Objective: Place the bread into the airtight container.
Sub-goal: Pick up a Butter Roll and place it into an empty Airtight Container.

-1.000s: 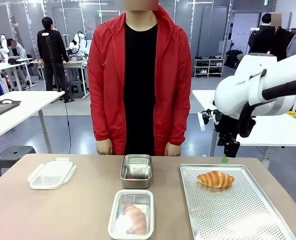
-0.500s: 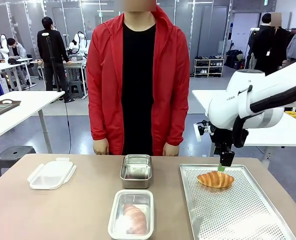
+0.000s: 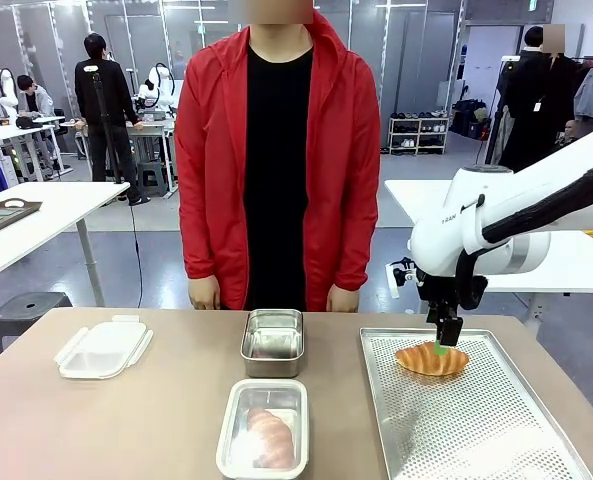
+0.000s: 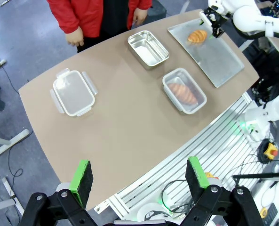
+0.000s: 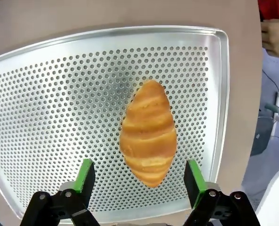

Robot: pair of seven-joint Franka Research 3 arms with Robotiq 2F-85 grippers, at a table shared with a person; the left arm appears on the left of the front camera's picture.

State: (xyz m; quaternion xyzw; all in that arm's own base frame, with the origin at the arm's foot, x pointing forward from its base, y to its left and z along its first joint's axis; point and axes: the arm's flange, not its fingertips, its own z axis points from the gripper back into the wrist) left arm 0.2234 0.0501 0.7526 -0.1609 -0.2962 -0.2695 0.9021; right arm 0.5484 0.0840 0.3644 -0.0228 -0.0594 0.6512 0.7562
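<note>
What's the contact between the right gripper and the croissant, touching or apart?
Apart. In the right wrist view, bare tray shows between each pad of the right gripper and the croissant.

The front camera sat low at the robot's edge of the table (image 3: pixel 126 420), facing across it at the person (image 3: pixel 276 160) on the far side. The left wrist camera hung high and well back on the robot's side, looking down over the whole tabletop. The right wrist camera looked straight down from close above the perforated tray (image 5: pixel 45 94). All three views shared that tray and the bread (image 5: pixel 148 132) on it.
</note>
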